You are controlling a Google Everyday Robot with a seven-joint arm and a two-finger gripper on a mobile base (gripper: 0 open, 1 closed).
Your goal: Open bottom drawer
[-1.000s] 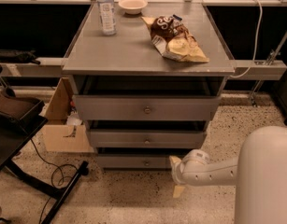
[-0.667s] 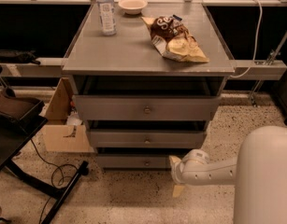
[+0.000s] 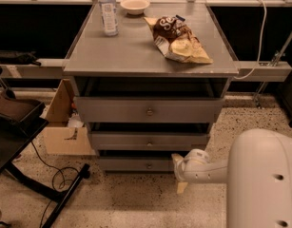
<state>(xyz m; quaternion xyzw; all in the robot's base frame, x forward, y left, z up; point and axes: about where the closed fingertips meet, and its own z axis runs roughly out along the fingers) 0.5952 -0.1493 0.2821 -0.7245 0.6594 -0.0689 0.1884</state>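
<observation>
The gripper (image 3: 179, 172) at the bottom drawer's (image 3: 131, 164) right end covers that corner (arm (image 3: 264, 175) cropped at right).

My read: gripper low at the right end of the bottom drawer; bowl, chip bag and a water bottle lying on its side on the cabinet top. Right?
No: the camera view shows the water bottle standing upright. The rest holds: the gripper is low at the right end of the bottom drawer, with the bowl and chip bag on the cabinet top.
</observation>
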